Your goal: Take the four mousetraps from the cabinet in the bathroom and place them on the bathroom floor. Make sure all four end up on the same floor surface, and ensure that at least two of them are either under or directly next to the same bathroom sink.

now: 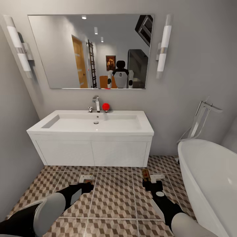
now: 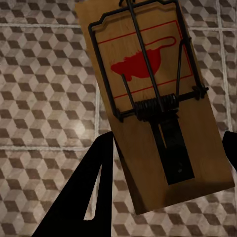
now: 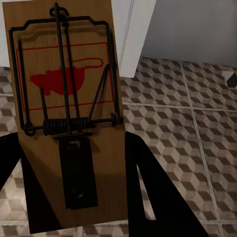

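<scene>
Between each end effector's fingers | left mousetrap (image 2: 153, 103) | right mousetrap (image 3: 66, 113) (gripped)

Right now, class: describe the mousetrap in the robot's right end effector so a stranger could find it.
Start at the white sink, then drop to the patterned floor near the bathtub. There the right end effector holds a tan mousetrap; the other mousetrap is on the left.

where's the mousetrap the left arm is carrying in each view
Head view: the tan wooden mousetrap with black spring bar sits lower left, at the left gripper, in front of the white vanity.
Left wrist view: the same trap spans the centre, between the black fingers.
Right wrist view: a second, similar trap.
Shared landmark: the cube-patterned tile floor.
</scene>
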Controlling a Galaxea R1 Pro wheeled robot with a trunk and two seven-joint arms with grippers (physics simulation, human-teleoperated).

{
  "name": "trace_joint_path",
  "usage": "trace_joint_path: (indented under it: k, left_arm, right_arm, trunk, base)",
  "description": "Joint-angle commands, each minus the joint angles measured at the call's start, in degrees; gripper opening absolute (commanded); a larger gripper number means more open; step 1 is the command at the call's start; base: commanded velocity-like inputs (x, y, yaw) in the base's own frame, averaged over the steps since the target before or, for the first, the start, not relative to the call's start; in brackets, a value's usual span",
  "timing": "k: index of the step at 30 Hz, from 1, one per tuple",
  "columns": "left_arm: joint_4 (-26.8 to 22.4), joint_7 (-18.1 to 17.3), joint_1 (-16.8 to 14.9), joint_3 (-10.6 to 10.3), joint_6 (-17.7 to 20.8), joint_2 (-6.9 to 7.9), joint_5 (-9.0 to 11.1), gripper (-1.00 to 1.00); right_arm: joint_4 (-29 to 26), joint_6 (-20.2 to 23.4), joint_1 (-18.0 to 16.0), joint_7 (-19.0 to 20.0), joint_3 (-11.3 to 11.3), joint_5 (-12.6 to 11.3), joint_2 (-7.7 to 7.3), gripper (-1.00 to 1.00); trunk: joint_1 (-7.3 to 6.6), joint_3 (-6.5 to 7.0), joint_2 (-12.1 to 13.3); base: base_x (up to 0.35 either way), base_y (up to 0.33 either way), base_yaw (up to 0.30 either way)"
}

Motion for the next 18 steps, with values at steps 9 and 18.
trace_joint_path:
  k: [9,18]
  left_arm:
    - [0.08,-0.03,0.34,0.48,-2.36,0.00,-0.63,-1.00]
    - [-0.20,0.28,0.35,0.81,-1.69,-0.74,-0.65,-1.00]
  right_arm:
    - [0.07,-0.88,-0.05,-0.41,0.47,-0.33,-0.03,-1.00]
    - [0.36,-0.80,-0.05,-0.46,0.23,-0.45,0.01,-1.00]
  trunk:
    - [0.00,-0.05,-0.03]
    - [0.00,-0.05,-0.03]
  base:
    - [0.000,0.000,0.000]
    - [0.000,0.000,0.000]
